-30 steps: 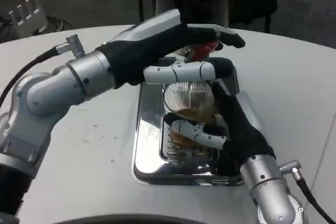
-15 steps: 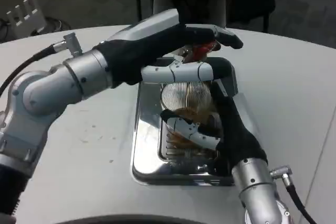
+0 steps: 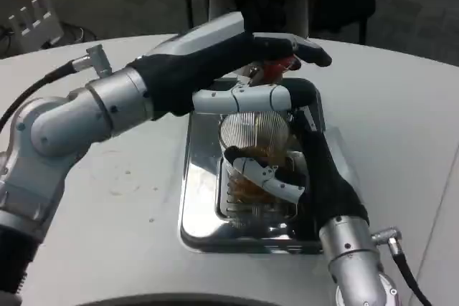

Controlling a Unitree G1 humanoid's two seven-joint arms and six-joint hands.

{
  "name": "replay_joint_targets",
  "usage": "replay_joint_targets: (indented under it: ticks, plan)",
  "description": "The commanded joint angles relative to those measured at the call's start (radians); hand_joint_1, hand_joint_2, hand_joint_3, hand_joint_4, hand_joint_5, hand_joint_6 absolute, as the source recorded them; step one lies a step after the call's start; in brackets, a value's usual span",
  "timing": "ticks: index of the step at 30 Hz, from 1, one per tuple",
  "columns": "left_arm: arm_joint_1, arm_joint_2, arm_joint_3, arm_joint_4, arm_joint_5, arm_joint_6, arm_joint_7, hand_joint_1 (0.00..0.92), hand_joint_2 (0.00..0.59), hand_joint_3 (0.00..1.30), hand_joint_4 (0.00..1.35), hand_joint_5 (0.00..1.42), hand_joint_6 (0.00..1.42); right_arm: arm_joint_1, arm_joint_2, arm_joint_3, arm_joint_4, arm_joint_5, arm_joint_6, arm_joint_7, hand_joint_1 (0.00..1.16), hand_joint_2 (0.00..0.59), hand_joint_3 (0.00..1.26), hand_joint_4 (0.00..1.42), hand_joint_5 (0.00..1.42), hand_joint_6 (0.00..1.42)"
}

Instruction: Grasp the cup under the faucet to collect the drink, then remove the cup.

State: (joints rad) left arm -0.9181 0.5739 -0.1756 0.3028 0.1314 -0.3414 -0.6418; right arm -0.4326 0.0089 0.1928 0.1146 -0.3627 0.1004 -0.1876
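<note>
Both hands work — right hand (image 3: 290, 177) grips the cup (image 3: 254, 141) on the tray (image 3: 201, 206); left hand (image 3: 251, 69) presses the red lever (image 3: 276, 69).

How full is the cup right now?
Partly full: amber drink shows in the lower part of the ribbed clear cup, which the right hand grips over the metal tray.

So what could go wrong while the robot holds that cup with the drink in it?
Possibly a spill: the ribbed clear cup already holds brown drink, and the right hand grips it low, so a tilt on lifting could slosh it onto the shiny drip tray. Possibly a bump: the left hand sits over the red faucet lever, right above the cup, so raising it straight up might knock those fingers.
</note>
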Motion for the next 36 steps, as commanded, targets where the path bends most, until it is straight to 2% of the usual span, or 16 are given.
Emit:
replay_joint_targets:
  ticks: [1,10,26,30,36]
  plan:
    - [0.039,0.030,-0.013,0.029,0.036,0.033,-0.032,0.000,0.150,0.27,0.17,0.21,0.32,0.010,-0.002,-0.002,-0.019,0.012,-0.012,0.020,0.69,0.204,0.00,0.06,0.13,0.16]
    - [0.038,0.029,-0.018,0.034,0.039,0.031,-0.035,0.000,0.150,0.27,0.17,0.21,0.32,0.031,-0.003,0.003,-0.049,0.003,0.001,0.021,0.68,0.205,0.00,0.05,0.13,0.16]
    - [0.036,0.032,-0.017,0.022,0.037,0.035,-0.047,0.000,0.149,0.28,0.17,0.21,0.32,0.033,0.009,0.008,0.002,-0.009,0.002,0.001,0.67,0.202,0.00,0.03,0.11,0.14]
    - [0.036,0.033,-0.019,0.025,0.039,0.034,-0.049,0.000,0.149,0.28,0.17,0.21,0.32,0.025,0.021,0.007,0.014,0.000,-0.001,-0.002,0.67,0.204,0.00,0.03,0.11,0.14]
    - [0.034,0.041,-0.016,0.041,0.041,0.027,-0.050,0.000,0.152,0.28,0.17,0.21,0.32,0.005,0.055,0.029,0.057,-0.018,0.004,-0.035,0.67,0.207,0.00,0.03,0.11,0.14]
